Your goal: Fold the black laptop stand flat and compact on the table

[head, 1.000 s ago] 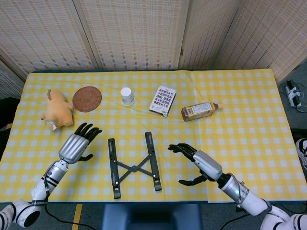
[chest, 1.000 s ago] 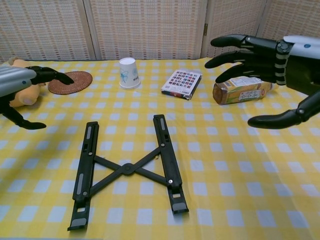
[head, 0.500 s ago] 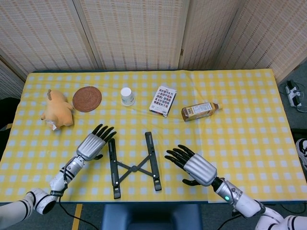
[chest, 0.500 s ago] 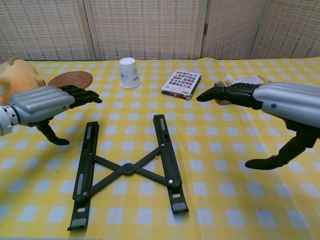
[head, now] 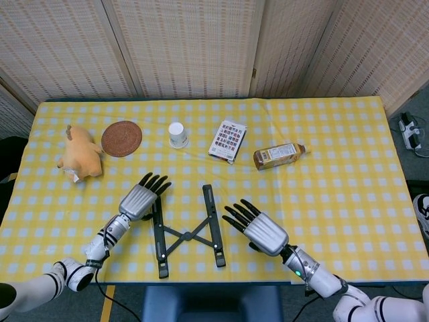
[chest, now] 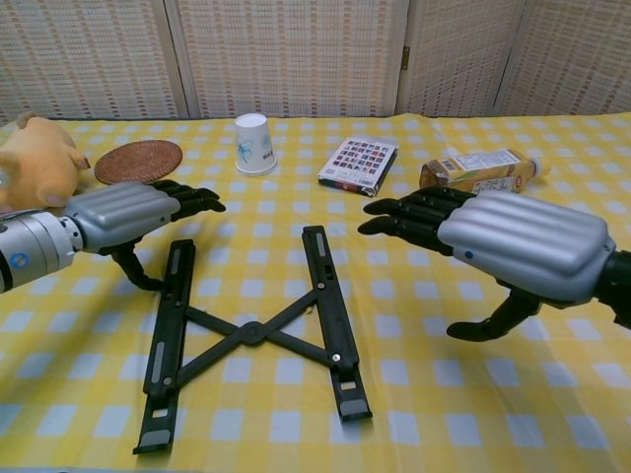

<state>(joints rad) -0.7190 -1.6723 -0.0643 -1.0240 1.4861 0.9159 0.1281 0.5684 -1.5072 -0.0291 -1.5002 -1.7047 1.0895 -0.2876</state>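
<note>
Black flat-barred laptop stand (head: 187,232), X-braced, on checked yellow tablecloth (head: 335,168)

Bare cloth surrounds the laptop stand (head: 186,231); clutter sits well behind.

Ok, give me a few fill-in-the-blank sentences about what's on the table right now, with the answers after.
1. The black laptop stand lies on the table with its two rails joined by crossed bars in the shape of the letter ____.
2. The bottle lies on its ____.
3. Between the woven coaster and the card box stands a white paper ____.
4. The plush toy is nearest the ____ hand.

Answers: X; side; cup; left
</note>
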